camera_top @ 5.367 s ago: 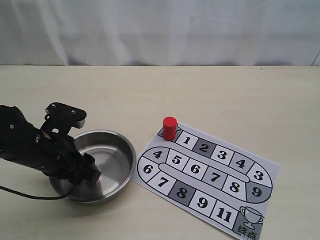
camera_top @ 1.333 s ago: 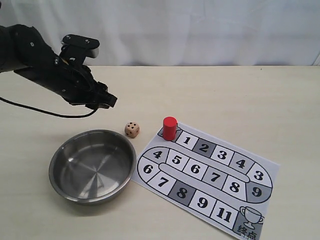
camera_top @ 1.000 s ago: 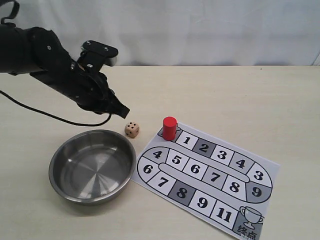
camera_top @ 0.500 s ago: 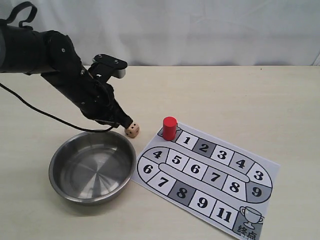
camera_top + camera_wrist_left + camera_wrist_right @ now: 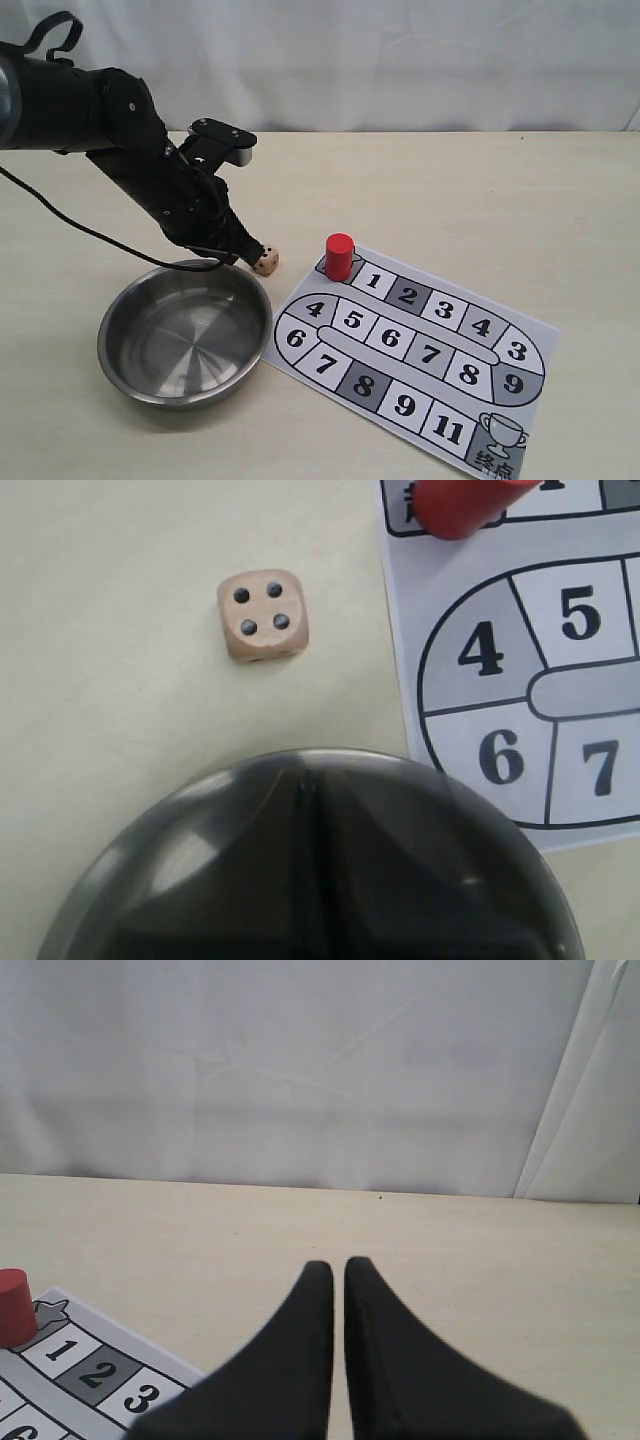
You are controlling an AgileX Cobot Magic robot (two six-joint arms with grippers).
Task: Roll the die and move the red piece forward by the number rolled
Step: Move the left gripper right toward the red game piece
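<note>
Beside the bowl, the left fingers partly hide the die.

We are seeing the pale wooden die resting on the bench with four black pips facing up, near but apart from the upright glossy red piece, which is standing on the board beside square 1.

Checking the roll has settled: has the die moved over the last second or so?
No. The die lies at the same spot, just beyond the rim of the bowl, left of the red piece.
</note>
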